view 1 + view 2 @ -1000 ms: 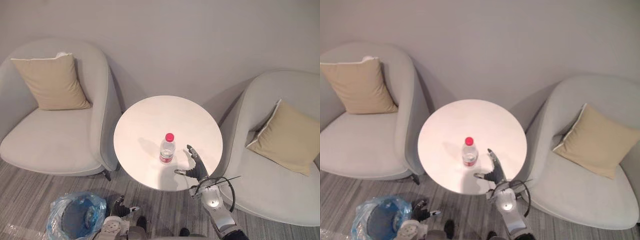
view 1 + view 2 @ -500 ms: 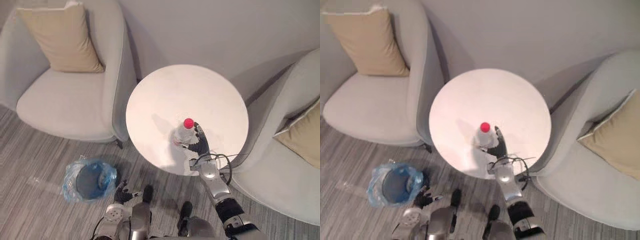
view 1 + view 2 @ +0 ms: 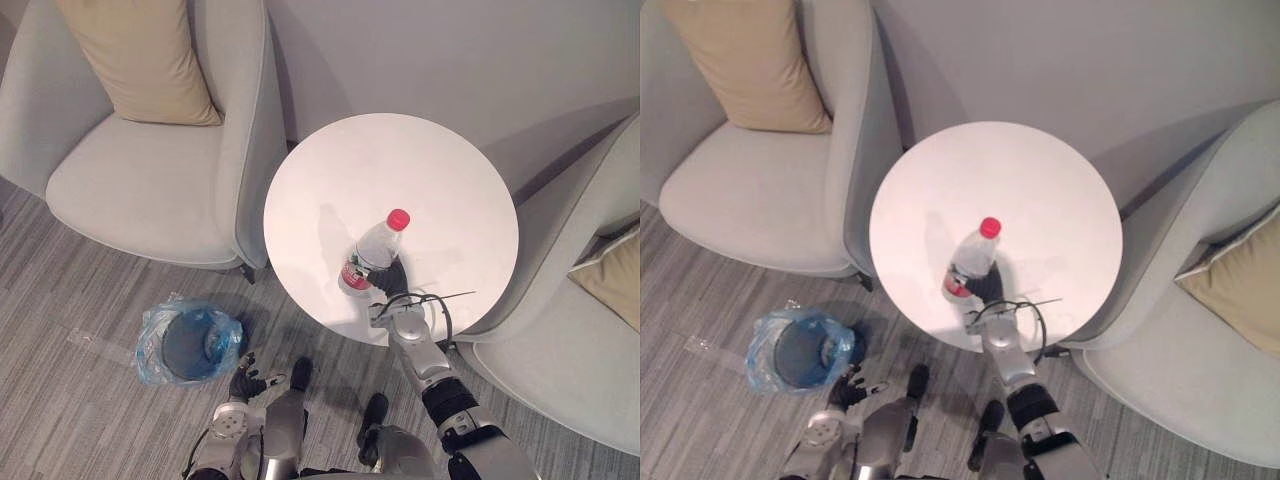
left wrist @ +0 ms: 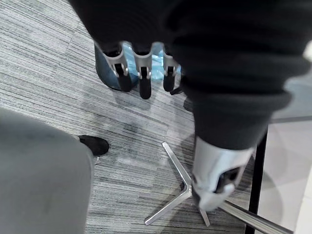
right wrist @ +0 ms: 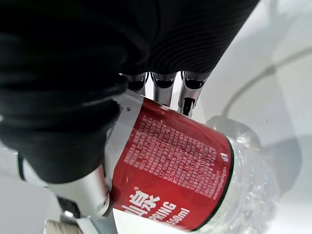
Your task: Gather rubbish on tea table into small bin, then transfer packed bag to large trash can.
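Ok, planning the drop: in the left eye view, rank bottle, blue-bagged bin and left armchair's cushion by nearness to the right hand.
1. bottle, held tilted in the right hand over the table.
2. blue-bagged bin, low on the left.
3. cushion, on the armchair, far left.

Our right arm's stretched forward, with the right robot hand (image 3: 390,282) over the near edge of the worktop (image 3: 445,170). Its fingers (image 5: 163,88) and thumb are curled round the bottle (image 3: 372,250). Our left robot hand (image 3: 246,380) hangs low at our side, fingers (image 4: 145,84) loose and straight, holding nothing.
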{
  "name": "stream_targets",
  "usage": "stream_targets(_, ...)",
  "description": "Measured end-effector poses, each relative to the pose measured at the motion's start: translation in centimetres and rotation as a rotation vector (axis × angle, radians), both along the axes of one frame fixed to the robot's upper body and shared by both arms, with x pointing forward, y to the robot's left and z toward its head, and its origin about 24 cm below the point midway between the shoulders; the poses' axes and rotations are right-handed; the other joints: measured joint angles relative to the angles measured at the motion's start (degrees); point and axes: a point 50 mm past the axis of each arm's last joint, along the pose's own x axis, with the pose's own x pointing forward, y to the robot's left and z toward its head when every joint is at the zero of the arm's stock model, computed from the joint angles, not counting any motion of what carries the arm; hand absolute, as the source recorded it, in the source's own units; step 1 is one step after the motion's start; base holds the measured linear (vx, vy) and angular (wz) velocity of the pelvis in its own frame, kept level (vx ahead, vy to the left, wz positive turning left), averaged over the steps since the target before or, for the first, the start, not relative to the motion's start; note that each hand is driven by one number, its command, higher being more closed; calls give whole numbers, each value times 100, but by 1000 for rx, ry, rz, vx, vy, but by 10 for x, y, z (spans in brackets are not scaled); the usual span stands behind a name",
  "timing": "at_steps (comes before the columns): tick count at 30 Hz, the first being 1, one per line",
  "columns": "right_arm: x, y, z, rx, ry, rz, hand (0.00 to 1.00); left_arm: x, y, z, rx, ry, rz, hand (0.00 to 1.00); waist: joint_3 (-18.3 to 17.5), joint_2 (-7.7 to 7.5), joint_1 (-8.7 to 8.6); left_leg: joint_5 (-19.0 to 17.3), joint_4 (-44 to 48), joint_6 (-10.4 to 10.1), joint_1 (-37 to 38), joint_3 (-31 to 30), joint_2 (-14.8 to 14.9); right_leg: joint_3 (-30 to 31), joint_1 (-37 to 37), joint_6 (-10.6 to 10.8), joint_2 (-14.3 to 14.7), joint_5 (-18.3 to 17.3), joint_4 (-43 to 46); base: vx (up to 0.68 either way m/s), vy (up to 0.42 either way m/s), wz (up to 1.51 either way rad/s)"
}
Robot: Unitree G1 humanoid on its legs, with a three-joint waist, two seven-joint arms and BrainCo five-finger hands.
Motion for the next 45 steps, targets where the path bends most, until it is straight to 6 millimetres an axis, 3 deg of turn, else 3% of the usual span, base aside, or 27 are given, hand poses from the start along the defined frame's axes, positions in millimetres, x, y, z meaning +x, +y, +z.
stream_targets(7,-33,4,4,16,-62,71,100,-4,3,-3,10,24,0,0,-74,-87,-53,6,-146,3,323,146,35,177,187,1,7,1,-27,-16,6,-13)
stream_targets(8,-48,9,1,-34,-72,132,100,-9,4,-8,23,55,-14,0,-247,-174,-127,31,-257,10,420,247,54,291,189,20,13,13,-55,-16,8,-37)
stream_targets(12,-63,15,1,-65,-88,193,100,-16,6,-13,41,99,-42,0,-493,-261,-224,27,-322,13,606,379,51,419,261,49,11,37,-118,-4,16,-19)
stream_targets(22,-89,34,-3,-201,-113,329,100,-29,4,-22,52,163,-86,0,-806,-215,-395,-2,-386,26,959,669,58,832,312,55,8,4,186,-41,13,-18)
stream_targets(25,-93,29,3,-222,-143,335,100,-30,2,-23,60,171,-116,0,-827,-191,-531,53,-387,16,853,333,-29,2083,-61,65,92,-305,896,-73,41,46)
stream_targets(27,-93,28,6,-227,-159,329,100,-32,3,-23,61,174,-113,0,-894,-223,-574,120,-365,-25,726,40,-158,2260,-73,176,6,-551,958,-71,-30,86)
stream_targets(33,-90,27,7,-232,-170,315,100,-32,-9,-24,35,167,-110,0,-1013,229,-568,556,-213,-260,-128,-788,58,1394,-257,-1,265,-414,691,-96,-104,75)
stream_targets(34,-87,25,9,-240,-175,308,100,-30,-13,-23,26,157,-109,0,-985,319,-555,581,-218,-232,-214,-821,133,1324,-307,-63,377,-375,764,-222,-216,142)
stream_targets(35,-74,24,19,-220,-210,251,100,-19,-16,-20,45,148,-151,0,-963,133,-628,-395,-276,891,-538,657,290,1170,-381,-352,257,-109,202,-290,-231,174)
stream_targets(36,-66,15,24,-219,-223,196,100,-15,-23,-19,47,137,-178,0,-956,160,-696,-309,957,769,-768,1418,443,709,-352,-375,76,48,191,-292,-202,199)
stream_targets(37,-63,9,25,-222,-222,158,100,-19,-30,-21,38,147,-204,0,-994,210,-704,-399,1426,589,-537,1795,604,490,-299,-382,77,43,199,-229,-61,137)
stream_targets(38,-62,5,25,-222,-225,132,100,-26,-39,-23,28,162,-231,0,-1065,336,-729,-618,1511,353,-179,2086,767,254,-242,-390,86,39,209,-128,2,106)
stream_targets(40,-61,1,26,-222,-226,106,100,-28,-49,-24,16,167,-270,0,-1103,390,-805,-919,1527,138,65,2427,906,-59,-246,-389,35,39,244,-85,62,98)
stream_targets(42,-59,-4,23,-223,-214,86,100,-30,-62,-24,21,166,-348,0,-1132,448,-985,-1012,696,-97,510,2610,843,-626,-238,-257,-81,57,310,-106,142,138)
stream_targets(43,-58,-3,19,-214,-193,81,100,-30,-61,-24,28,170,-355,0,-1077,328,-958,-865,368,-183,627,2532,724,-684,-192,-203,-123,111,262,-92,156,95)
stream_targets(45,-59,2,9,-197,-142,83,100,-30,-56,-24,47,167,-358,0,-1070,156,-870,-686,83,-94,737,2356,529,-786,-61,-119,-242,190,164,-79,149,54)
